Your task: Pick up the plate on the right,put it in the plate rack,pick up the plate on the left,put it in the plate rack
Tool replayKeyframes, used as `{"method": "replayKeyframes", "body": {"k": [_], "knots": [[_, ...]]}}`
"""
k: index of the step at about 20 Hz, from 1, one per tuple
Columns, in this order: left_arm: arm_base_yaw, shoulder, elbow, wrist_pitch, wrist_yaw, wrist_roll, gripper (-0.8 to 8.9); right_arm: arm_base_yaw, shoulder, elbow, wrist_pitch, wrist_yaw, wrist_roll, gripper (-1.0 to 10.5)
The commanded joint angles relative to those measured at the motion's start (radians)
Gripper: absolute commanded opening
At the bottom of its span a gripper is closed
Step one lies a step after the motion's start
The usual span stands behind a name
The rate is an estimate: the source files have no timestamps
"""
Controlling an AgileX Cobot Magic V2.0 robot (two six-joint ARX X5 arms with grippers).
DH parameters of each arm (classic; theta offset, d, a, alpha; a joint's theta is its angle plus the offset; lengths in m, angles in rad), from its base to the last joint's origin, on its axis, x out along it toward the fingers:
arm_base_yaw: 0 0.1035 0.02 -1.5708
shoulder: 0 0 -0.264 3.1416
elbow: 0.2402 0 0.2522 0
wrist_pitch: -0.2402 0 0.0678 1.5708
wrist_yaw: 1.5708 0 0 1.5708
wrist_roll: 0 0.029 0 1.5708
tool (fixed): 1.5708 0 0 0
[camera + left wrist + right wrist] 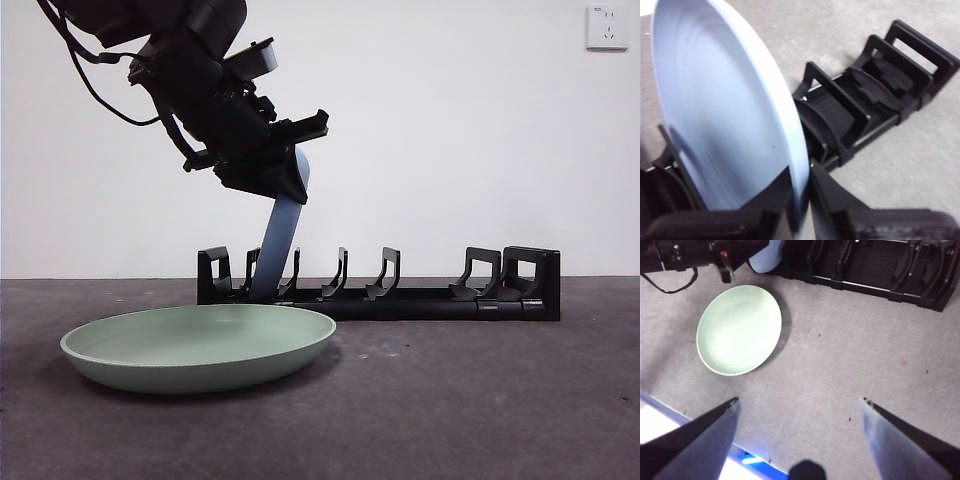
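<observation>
My left gripper is shut on the upper rim of a pale blue plate, which stands on edge and leans a little. The plate's lower edge sits between prongs near the left end of the black plate rack. In the left wrist view the blue plate fills much of the left half of the frame, pinched between my jaws, with the rack behind it. A pale green plate lies flat on the table in front of the rack's left end. My right gripper hangs open high above the table, apart from the green plate.
The rack runs along the back of the grey table, its other slots holding nothing. The left arm reaches in over the rack's left end. A table edge with a bright strip lies near my right gripper.
</observation>
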Motion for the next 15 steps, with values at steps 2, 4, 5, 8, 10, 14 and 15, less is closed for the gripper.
{"method": "replayKeyframes", "body": {"k": [2, 4, 5, 8, 10, 14, 15], "knots": [[0.000, 0.011, -0.002, -0.034, 0.029, -0.002, 1.73, 0.001, -0.002, -0.011, 0.009, -0.002, -0.008, 4.1], [0.000, 0.004, -0.002, -0.052, 0.034, -0.003, 1.97, 0.001, -0.002, -0.011, 0.009, -0.002, -0.008, 4.1], [-0.001, 0.003, -0.002, -0.055, 0.044, -0.003, 1.97, 0.001, -0.002, -0.011, 0.009, -0.002, -0.008, 4.1], [-0.004, -0.021, -0.002, -0.078, 0.055, -0.004, 1.97, 0.001, -0.002, -0.011, 0.009, -0.002, -0.007, 4.1], [-0.011, -0.050, -0.002, -0.101, 0.077, -0.004, 1.98, 0.001, -0.002, -0.011, 0.010, -0.002, -0.007, 4.1], [-0.024, -0.154, -0.002, -0.175, 0.126, 0.001, 1.98, 0.001, -0.001, -0.011, 0.026, -0.002, -0.006, 4.1], [-0.024, -0.190, -0.002, -0.201, 0.135, 0.001, 1.98, 0.001, -0.001, -0.011, 0.035, -0.003, -0.005, 4.1]]}}
